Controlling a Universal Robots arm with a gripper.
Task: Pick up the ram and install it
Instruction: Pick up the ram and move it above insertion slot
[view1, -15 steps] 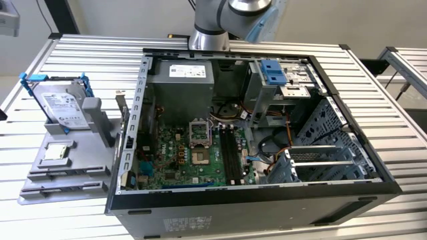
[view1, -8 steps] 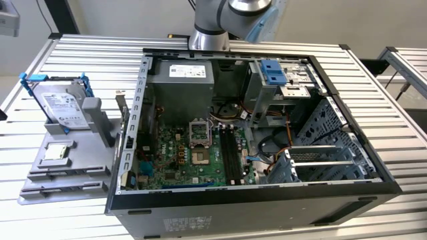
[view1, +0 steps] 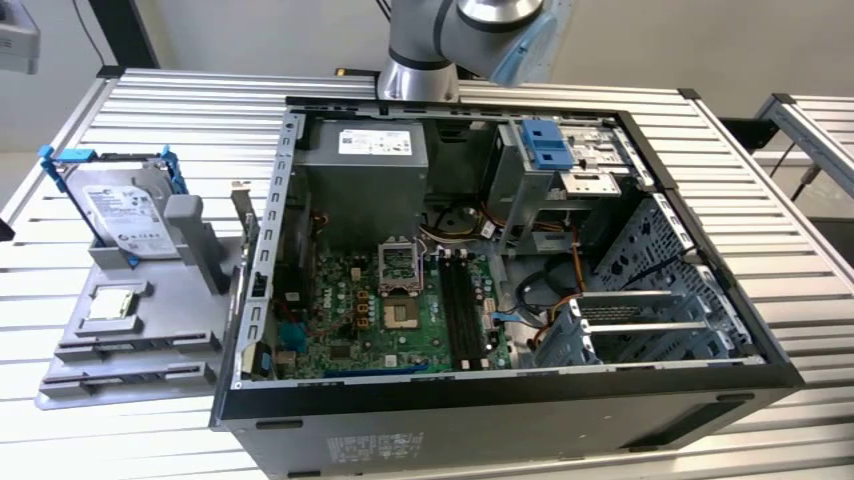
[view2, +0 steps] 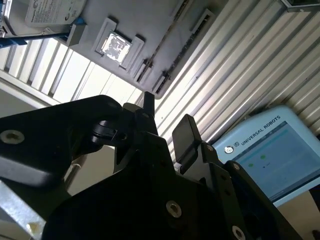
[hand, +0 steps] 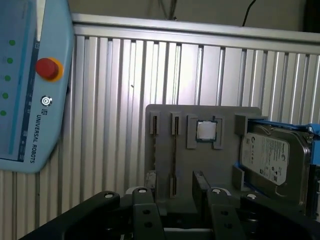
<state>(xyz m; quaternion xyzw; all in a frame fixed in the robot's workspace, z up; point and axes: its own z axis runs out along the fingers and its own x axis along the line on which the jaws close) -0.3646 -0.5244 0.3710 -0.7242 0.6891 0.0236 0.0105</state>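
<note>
Ram direction and long axis cannot be told; parted jaws face tray.

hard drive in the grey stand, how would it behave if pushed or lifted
The silver metal hard drive looks rigid and probably heavy for its size. It stands tilted in the grey plastic stand, so a push might tip it. Its smooth casing could be slippery; the blue side rails likely grip better.
</note>
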